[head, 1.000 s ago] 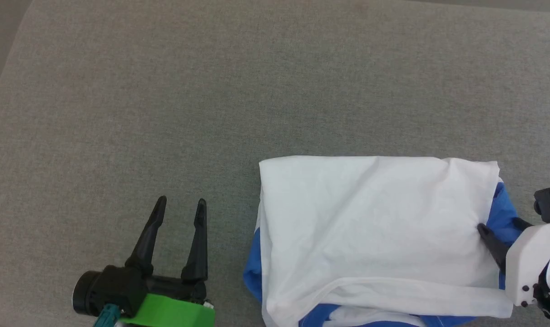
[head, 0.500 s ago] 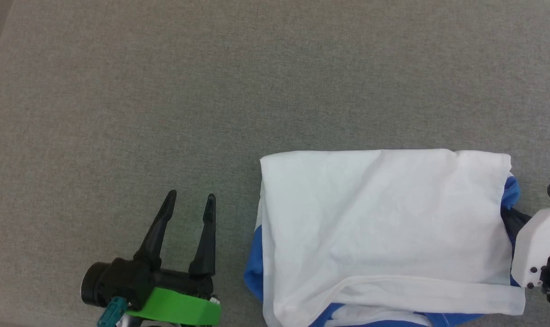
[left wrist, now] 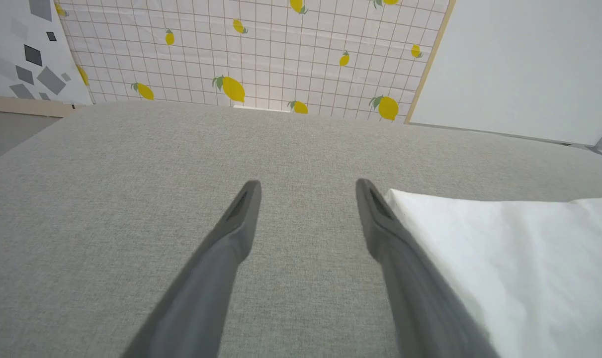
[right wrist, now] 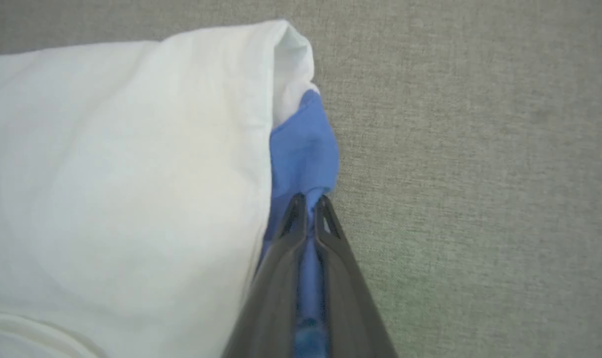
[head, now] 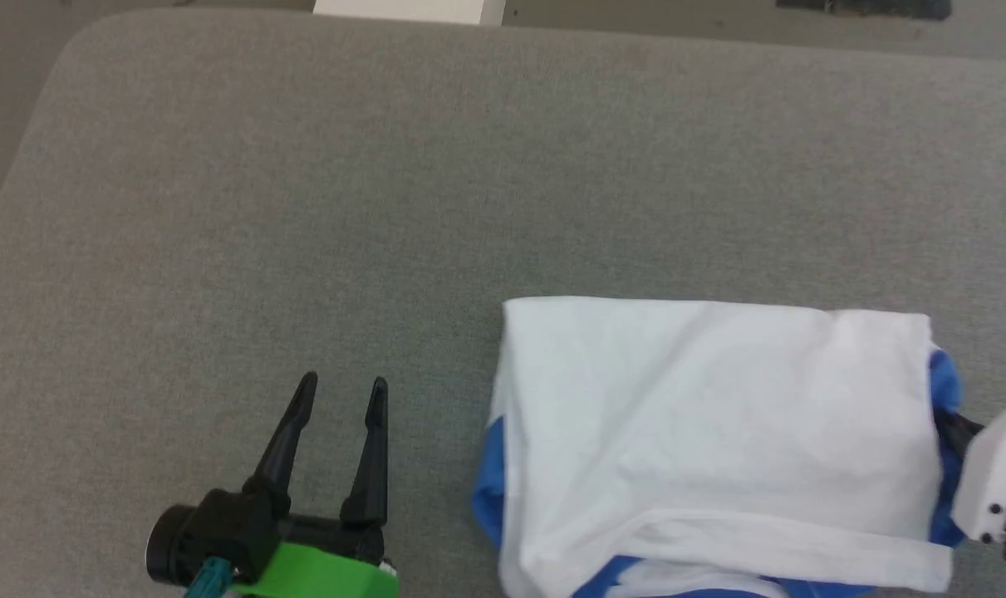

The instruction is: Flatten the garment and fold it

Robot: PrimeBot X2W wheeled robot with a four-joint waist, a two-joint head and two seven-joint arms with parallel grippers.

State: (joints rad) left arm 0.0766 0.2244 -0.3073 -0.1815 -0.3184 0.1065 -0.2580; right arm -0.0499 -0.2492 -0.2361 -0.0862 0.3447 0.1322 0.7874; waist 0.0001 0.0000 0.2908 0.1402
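right hand (right wrist: 310, 199) clamped on garment (right wrist: 131, 149) blue sleeve; left hand (head: 342, 382) gaping, empty, beside it

No legible text, label, brand, number or sign is found. The garment (head: 718, 415) is presented as plain white and blue fabric. A lemon-and-grid pattern is printed on the wall sheet (left wrist: 261, 49).

left gripper (left wrist: 308, 183): fingers spread wide, nothing between them | below: grey table (left wrist: 97, 199) | white shirt (left wrist: 509, 258): just beside view's right-hand finger | behind: lemon-print wall (left wrist: 261, 44)
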